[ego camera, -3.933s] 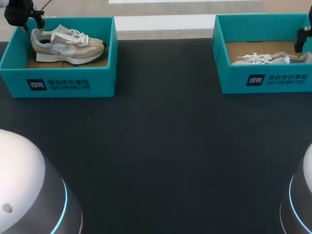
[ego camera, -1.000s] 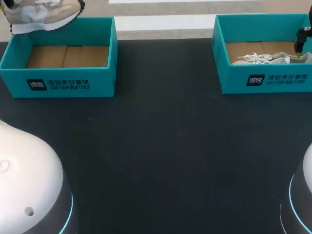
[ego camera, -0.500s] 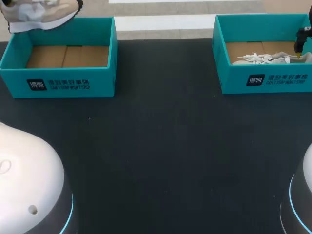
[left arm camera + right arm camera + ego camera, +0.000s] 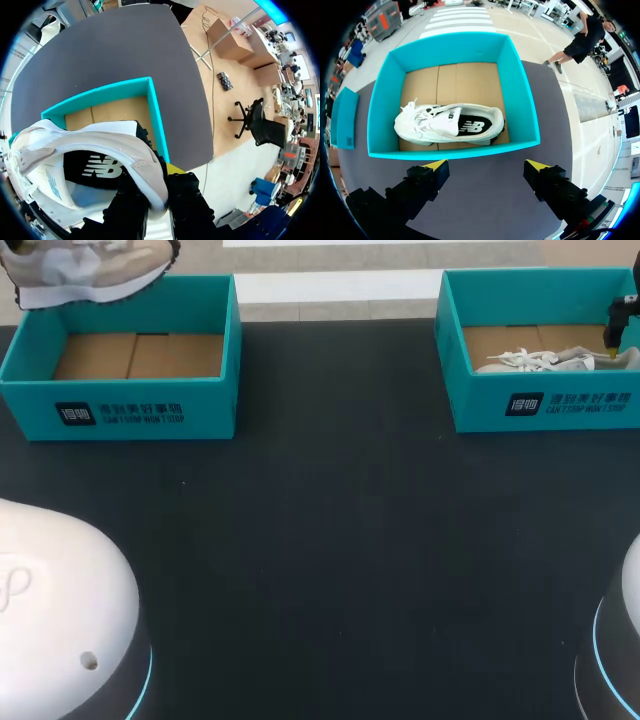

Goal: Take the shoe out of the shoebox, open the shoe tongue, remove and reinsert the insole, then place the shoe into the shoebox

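Beige shoe [image 4: 85,268] sits clamped by its heel in your left end effector [image 4: 156,192], above the teal shoebox [image 4: 130,405] at the upper left of the frame, while your right end effector [image 4: 487,165] hangs with fingers apart over the second shoebox [image 4: 455,150], where a white shoe [image 4: 447,124] stands on its sole.
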